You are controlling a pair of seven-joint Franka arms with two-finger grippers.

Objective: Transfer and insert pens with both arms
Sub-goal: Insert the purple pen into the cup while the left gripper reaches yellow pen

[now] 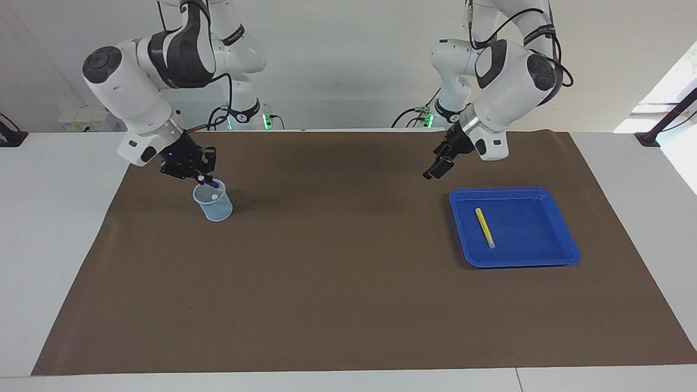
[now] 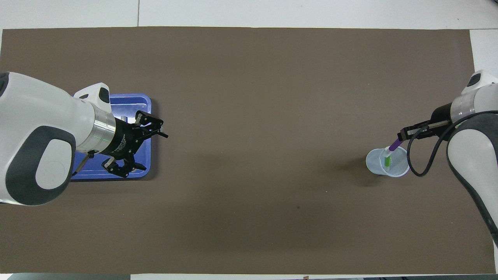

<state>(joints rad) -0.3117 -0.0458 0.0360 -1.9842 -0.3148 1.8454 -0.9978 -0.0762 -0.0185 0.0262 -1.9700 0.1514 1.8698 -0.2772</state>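
A robotics lab bench, by every sign: two white jointed arms (image 1: 147, 98) with black cables stand bolted at the edge of a plain white table (image 1: 54, 218) before a bare white wall. A brown mat (image 1: 348, 305) covers the worktop, holding only a blue tray (image 1: 566, 251) and a clear plastic cup (image 1: 216, 208).

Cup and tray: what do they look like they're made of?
Cup: probably thin clear plastic, faintly bluish; the green pen shows through its wall. Tray: likely moulded blue plastic, smooth and slightly glossy, with rounded corners and a raised rim.
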